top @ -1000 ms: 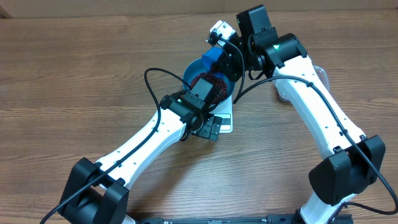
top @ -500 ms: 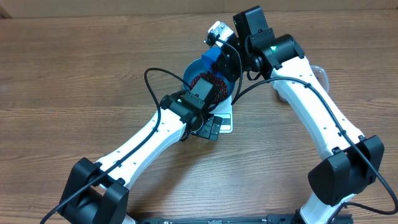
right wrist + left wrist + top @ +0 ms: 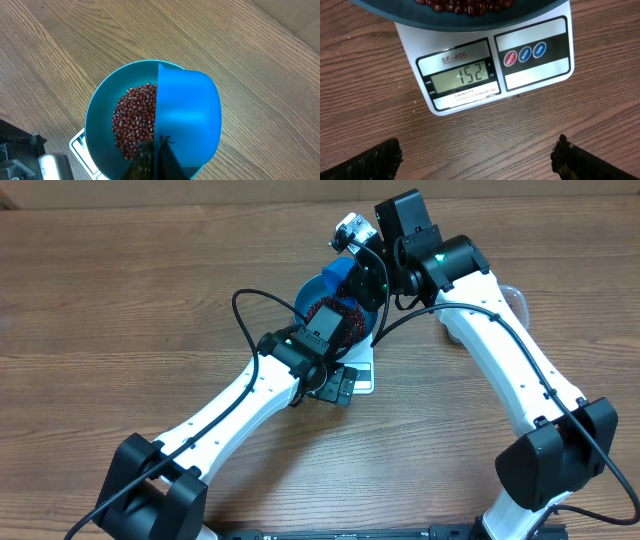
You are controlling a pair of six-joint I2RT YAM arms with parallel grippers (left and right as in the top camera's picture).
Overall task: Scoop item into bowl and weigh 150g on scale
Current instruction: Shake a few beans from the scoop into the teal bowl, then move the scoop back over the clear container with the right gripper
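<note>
Left wrist: left gripper apart by scale, reading it; right gripper, likely clamped on scoop, over bowl so beans drop in.

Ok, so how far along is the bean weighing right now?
Nearly finished. Done: red-brown beans lie in the blue bowl on the white scale, whose display reads 152, just over target. In hand: the right gripper holds the blue scoop above the bowl; the left gripper hangs open before the scale. Left: perhaps removing a few beans, then parking the scoop.
</note>
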